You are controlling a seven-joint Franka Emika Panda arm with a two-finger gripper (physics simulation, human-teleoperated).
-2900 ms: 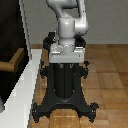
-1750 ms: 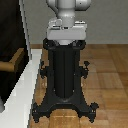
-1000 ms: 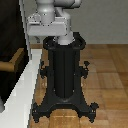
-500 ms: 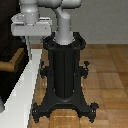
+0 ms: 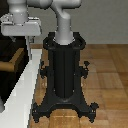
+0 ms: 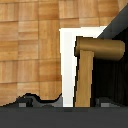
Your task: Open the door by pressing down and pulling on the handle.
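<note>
Approach step: I'm lining up on the handle, not yet touching it.

My gripper (image 5: pixel 27 44) hangs at the exterior view's left with its fingers pointing down; I cannot tell whether it is released or clenched. Just below it sits the handle (image 6: pixel 90 65), a tan lever on the dark door (image 6: pixel 116 75) in its white frame (image 6: pixel 67 60). Next I judge I must descend onto the lever, press, then pull. The arm reaches from its black pedestal (image 5: pixel 64 70) toward the door, wrist down.

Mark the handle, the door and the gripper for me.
handle (image 6: pixel 85 75): wrist view, middle of the lever bar.
door (image 6: pixel 115 75): wrist view, dark panel beside the lever.
gripper (image 5: pixel 29 46): exterior view, by its fingertip.
</note>
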